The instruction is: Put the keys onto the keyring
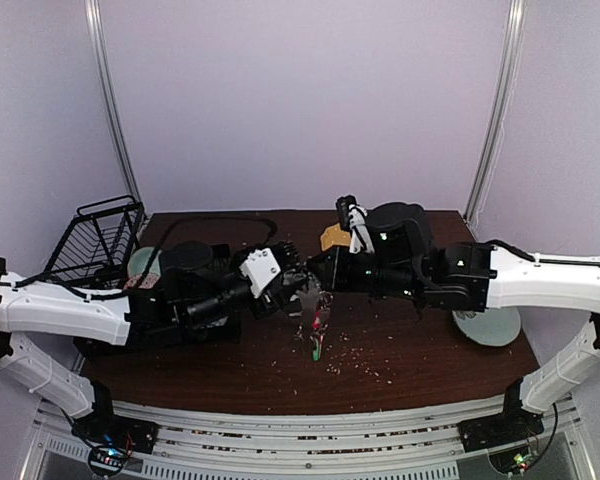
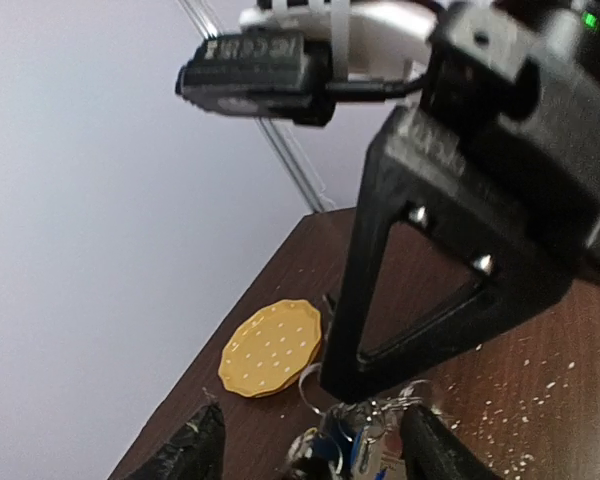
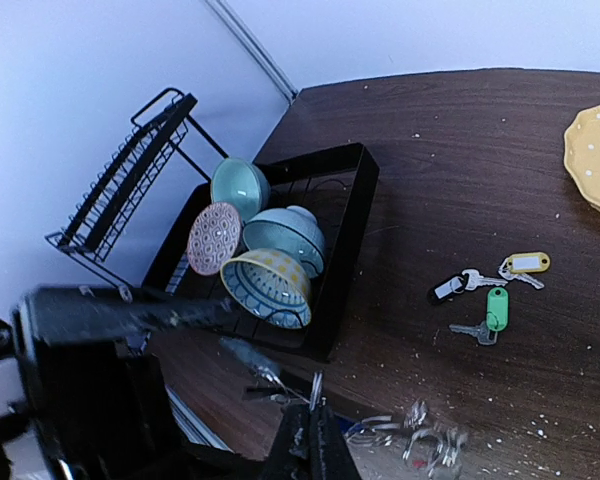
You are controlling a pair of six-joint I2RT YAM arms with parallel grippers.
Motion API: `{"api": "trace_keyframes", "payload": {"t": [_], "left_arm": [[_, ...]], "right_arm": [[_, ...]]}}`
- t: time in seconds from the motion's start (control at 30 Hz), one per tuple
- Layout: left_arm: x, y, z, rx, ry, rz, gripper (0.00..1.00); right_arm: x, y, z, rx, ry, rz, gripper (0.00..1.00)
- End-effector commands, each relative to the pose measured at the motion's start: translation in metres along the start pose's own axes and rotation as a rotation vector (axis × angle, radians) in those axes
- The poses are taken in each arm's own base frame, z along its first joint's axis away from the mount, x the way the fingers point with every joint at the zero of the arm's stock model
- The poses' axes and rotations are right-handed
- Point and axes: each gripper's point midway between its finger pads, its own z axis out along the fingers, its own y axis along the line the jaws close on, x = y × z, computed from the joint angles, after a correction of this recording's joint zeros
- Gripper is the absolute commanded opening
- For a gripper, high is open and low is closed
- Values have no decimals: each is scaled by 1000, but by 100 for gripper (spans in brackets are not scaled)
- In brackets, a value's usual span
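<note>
Where the two arms meet over mid-table, the right gripper (image 3: 310, 432) has its fingers pressed together on a thin loop of the keyring (image 3: 315, 383), which is mostly blurred or cut off. The left gripper (image 2: 315, 430) is spread wide around a blurred bunch of keys (image 2: 352, 445); whether it touches them is unclear. Three tagged keys (image 3: 496, 308) lie loose on the table (image 3: 430, 150), near a cropped yellow dotted plate (image 3: 598, 155).

Robot lab cell: plain pale walls (image 1: 300, 100), bare metal rails (image 1: 113, 110), left arm (image 1: 60, 305) and right arm (image 1: 550, 280) bolted at a dark table (image 1: 430, 365) carrying a dish rack (image 1: 100, 235).
</note>
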Motion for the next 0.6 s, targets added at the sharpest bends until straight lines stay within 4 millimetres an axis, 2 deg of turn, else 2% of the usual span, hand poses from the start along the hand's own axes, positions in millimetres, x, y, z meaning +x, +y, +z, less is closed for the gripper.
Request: {"api": "trace_keyframes", "payload": {"t": [0.0, 0.1, 0.17, 0.3, 0.43, 0.5, 0.57], "left_arm": [[-43, -23, -19, 265, -65, -145, 66], [-54, -19, -30, 298, -54, -189, 66], [-51, -18, -40, 326, -22, -178, 61], [-22, -15, -45, 344, 121, -174, 64], [-6, -23, -45, 362, 177, -187, 72], [7, -16, -43, 300, 213, -173, 67], [18, -6, -42, 225, 245, -138, 54]], "right_arm": [[-18, 21, -24, -52, 6, -182, 0], [-15, 26, -30, -77, 34, -232, 0], [-16, 29, -34, -96, 44, -255, 0], [-26, 21, -40, -34, 23, -244, 0], [-24, 30, -39, -79, 30, -213, 0], [-22, 37, -39, -120, 43, -213, 0], [-19, 42, -39, -145, 61, -223, 0]]}}
